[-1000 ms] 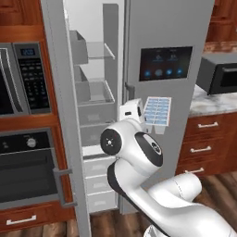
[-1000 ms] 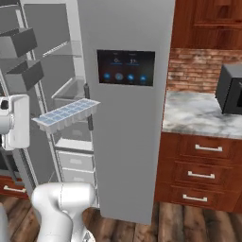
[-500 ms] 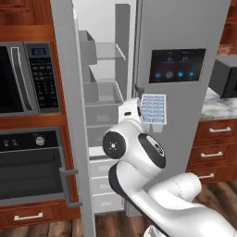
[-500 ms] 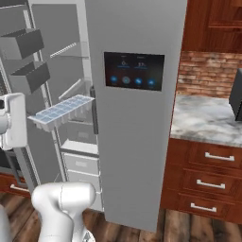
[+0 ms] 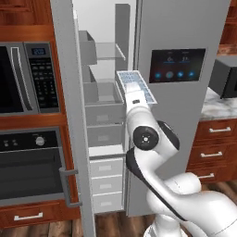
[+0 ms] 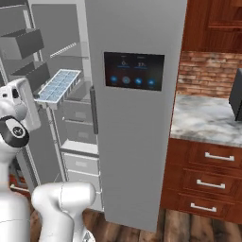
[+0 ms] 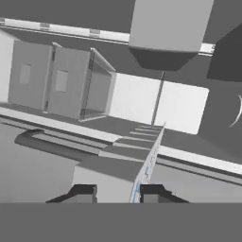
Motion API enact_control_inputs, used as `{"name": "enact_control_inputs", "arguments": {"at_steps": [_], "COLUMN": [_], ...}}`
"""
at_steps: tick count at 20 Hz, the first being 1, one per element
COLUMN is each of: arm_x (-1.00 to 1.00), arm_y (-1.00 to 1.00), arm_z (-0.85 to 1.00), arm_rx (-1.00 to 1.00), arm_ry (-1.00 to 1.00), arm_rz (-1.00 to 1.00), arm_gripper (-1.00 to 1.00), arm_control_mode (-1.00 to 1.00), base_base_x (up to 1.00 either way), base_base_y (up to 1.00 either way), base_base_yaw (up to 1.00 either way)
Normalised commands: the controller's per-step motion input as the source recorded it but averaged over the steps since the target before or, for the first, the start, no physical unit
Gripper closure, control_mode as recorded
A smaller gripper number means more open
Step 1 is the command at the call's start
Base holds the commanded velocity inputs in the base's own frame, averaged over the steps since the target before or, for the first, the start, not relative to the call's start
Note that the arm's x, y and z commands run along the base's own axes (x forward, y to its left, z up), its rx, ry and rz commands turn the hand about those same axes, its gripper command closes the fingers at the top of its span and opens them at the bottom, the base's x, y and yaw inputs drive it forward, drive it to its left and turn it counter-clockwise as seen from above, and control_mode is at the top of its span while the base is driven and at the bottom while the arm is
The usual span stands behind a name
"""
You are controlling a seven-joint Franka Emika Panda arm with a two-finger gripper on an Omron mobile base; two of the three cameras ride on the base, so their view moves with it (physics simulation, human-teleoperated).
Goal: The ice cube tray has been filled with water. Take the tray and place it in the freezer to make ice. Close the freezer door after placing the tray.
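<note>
Two steel doors make up the fridge: the wider grey door (image 5: pixel 183 102) w/ a dark dispenser panel (image 5: pixel 177 65) is shut, and the freezer door (image 5: pixel 69 115) on the left stands swung wide open, seen edge-on in the left base view, its handle (image 5: pixel 69 187) showing low down. The freezer (image 5: pixel 104 120) interior is exposed: white shelves up top, white drawers (image 5: pixel 107 183) stacked below, grey door bins (image 6: pixel 21 45) visible in the right base view. Left of the freezer door sits a wood cabinet wall w/ a microwave (image 5: pixel 28 76) above a black built-in oven (image 5: pixel 30 166). To the right of the fridge there's a marble counter (image 6: pixel 208 120) over wood drawers (image 6: pixel 208 182), brick backsplash behind it.

The white arm (image 5: pixel 148 139) rises in front of the fridge, wrist up at mid-shelf height near the freezer's right edge. The gripper (image 7: pixel 116 194) has its fingers closed onto the ice cube tray (image 6: pixel 59 86), pinching it at one short end. In the hand view the tray runs edge-on away from the fingertips toward the shelves. Tray is held in the air, tilted, just in front of the freezer opening at the seam between the two doors, not resting on any shelf. The water (image 5: pixel 136 85) shows as pale blue squares in the cells, two rows.
</note>
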Motion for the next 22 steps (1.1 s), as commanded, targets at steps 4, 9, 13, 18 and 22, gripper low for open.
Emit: {"name": "enact_control_inputs", "arguments": {"at_steps": [4,9,13,18,22], "arm_x": [0.45,0.66,0.95,0.9,0.89], "arm_y": [0.23,0.03,0.03,0.27,0.23], "arm_z": [0.48,0.53,0.39,0.39,0.24], "arm_rx": [0.0,0.0,0.0,0.0,0.0], "arm_ry": [-0.08,-0.02,0.05,0.04,0.06], "arm_rz": [0.25,0.08,0.0,0.0,0.0], "arm_gripper": [1.0,1.0,1.0,1.0,1.0], "arm_control_mode": [-1.0,-1.0,-1.0,-1.0,-1.0], "base_base_x": [0.0,0.0,0.0,0.0,0.0], "base_base_y": [0.0,0.0,0.0,0.0,0.0], "base_base_yaw": [0.0,0.0,0.0,0.0,0.0]}}
